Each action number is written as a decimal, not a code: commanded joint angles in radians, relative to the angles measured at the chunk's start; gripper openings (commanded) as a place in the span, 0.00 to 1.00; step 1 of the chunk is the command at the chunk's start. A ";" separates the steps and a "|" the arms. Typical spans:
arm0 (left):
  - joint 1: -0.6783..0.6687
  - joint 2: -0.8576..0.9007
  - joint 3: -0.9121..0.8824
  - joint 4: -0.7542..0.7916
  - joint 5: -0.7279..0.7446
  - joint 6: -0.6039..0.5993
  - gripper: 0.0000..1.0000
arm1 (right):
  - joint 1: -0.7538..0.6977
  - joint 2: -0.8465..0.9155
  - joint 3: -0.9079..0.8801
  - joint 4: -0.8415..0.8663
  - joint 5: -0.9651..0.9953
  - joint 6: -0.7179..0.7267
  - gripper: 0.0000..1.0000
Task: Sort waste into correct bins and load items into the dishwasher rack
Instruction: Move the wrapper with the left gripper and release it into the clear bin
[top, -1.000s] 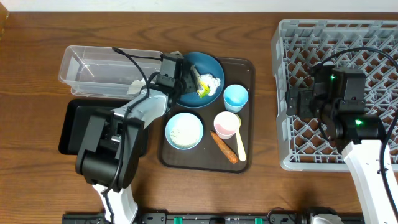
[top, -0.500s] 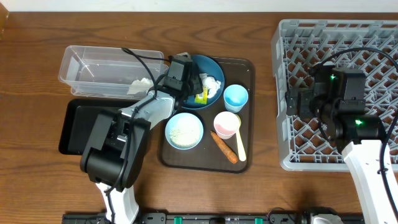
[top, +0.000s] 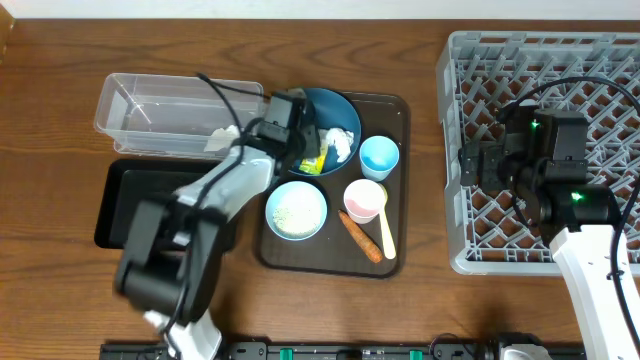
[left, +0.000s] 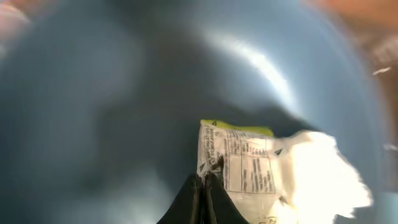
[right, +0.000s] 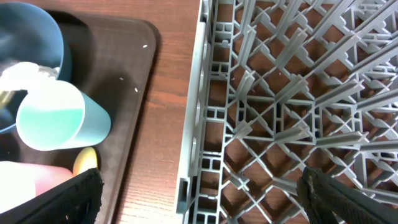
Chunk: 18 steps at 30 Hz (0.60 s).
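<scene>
Upper centre of the overhead frame: the left gripper (left: 203, 194) dips into the dark blue bowl (top: 345, 105); its fingers are pressed together, apparently nipping a corner of the yellow-green wrapper (left: 239, 163), though the wrist view is blurred; the right gripper (right: 199, 190) hangs spread over the dishwasher rack (right: 280, 93); so thin a pinch could slip, dropping the wrapper short of the clear tub (top: 150, 110).

Wrappers (top: 335, 142) in bowl (top: 340, 106) on tray (top: 399, 106); rack (top: 452, 150) far right.

Wrapper (left: 249, 165), lower centre of left wrist view, showing printed table-style label; print blurring, nothing reading legibly. No other text showing.
</scene>
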 joint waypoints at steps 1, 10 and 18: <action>0.043 -0.159 0.015 -0.008 -0.014 0.092 0.06 | 0.003 -0.001 0.018 0.003 -0.008 0.003 0.99; 0.257 -0.322 0.015 -0.070 -0.110 0.091 0.08 | 0.003 -0.001 0.018 0.006 -0.008 0.003 0.99; 0.384 -0.251 0.015 -0.100 -0.136 0.090 0.17 | 0.003 -0.001 0.018 0.010 -0.009 0.003 0.99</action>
